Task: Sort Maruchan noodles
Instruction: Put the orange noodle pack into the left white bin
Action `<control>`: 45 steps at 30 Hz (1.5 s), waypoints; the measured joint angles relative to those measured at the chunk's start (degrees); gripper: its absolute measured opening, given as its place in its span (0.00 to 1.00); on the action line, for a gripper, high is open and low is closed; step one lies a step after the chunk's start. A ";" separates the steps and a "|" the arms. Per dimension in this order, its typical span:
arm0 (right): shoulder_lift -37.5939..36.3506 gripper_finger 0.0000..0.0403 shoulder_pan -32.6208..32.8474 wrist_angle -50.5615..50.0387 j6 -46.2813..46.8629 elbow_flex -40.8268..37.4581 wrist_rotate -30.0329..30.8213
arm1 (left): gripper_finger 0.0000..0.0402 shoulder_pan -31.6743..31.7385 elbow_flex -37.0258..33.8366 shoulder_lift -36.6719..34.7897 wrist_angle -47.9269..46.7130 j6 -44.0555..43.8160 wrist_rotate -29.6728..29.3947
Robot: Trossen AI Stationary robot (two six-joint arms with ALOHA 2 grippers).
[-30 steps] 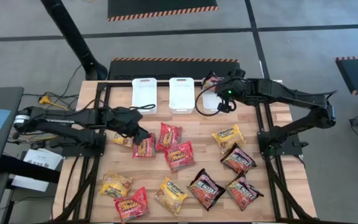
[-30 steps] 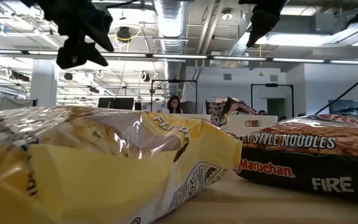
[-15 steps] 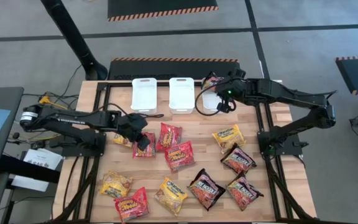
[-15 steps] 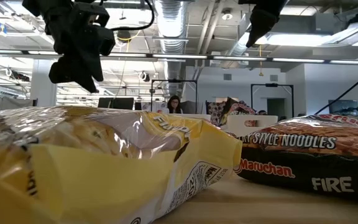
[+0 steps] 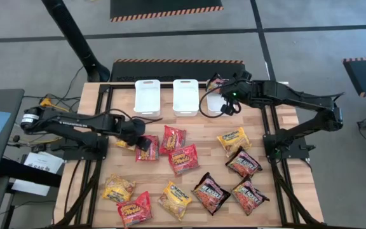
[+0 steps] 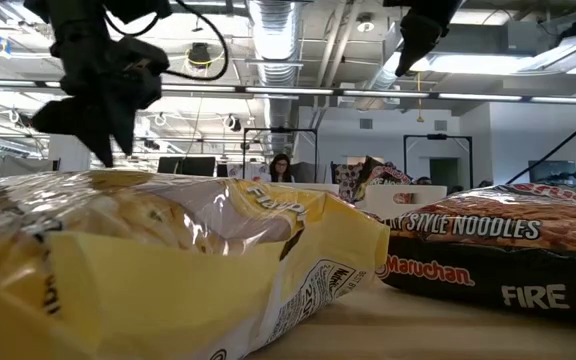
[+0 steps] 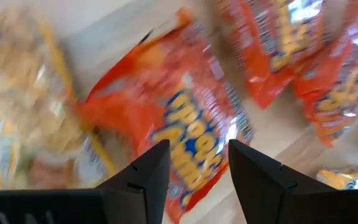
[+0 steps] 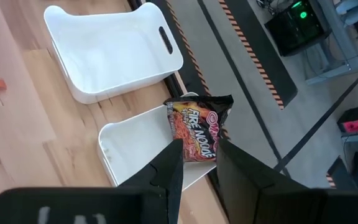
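My left gripper [image 5: 146,144] is open and points down over a red Maruchan packet [image 5: 148,151] at the table's left middle. In the left wrist view its fingers stand either side of that packet [image 7: 191,118]; whether they touch it I cannot tell. A yellow packet [image 5: 124,144] lies beside it. My right gripper [image 5: 223,100] is open and hangs above the right white tub [image 8: 135,146]. A dark packet [image 8: 194,127] stands on edge in that tub, leaning on its far rim. Several more red, yellow and dark packets lie flat on the table's near half.
Three white tubs sit in a row at the far edge: left [image 5: 147,97], middle [image 5: 185,95], and right [image 5: 212,105] half under my right gripper. Close to the low camera lie a yellow packet [image 6: 168,260] and a dark packet [image 6: 508,250]. Bare wood shows between tubs and packets.
My left gripper has moved toward the table's near edge and come down over the red packet, tipping its fingers downward as it went. The packets and tubs lie as before.
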 joint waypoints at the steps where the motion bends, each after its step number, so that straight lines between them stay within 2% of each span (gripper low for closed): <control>1: 0.00 0.30 0.00 -0.02 0.02 0.00 0.00 | 0.37 -0.27 0.00 0.00 -0.68 -1.48 0.42; 9: 0.00 0.30 0.00 0.00 0.07 0.00 0.00 | 0.37 -3.40 0.00 0.00 -6.24 -10.47 3.04; 18: -0.02 0.30 0.00 0.02 0.09 0.00 0.00 | 0.37 -4.77 -0.02 0.52 -6.34 -16.38 2.64; 27: -0.02 0.30 0.00 0.24 0.09 -0.02 0.00 | 0.37 -4.77 -0.05 5.20 -4.84 -16.82 1.86; 34: -0.02 0.30 0.00 0.24 0.07 -0.02 0.00 | 0.37 -4.77 -0.07 9.44 1.14 -17.38 2.43; 45: -0.04 0.30 0.00 0.37 0.05 -0.02 0.00 | 0.37 -4.72 0.20 16.86 1.93 -18.90 2.38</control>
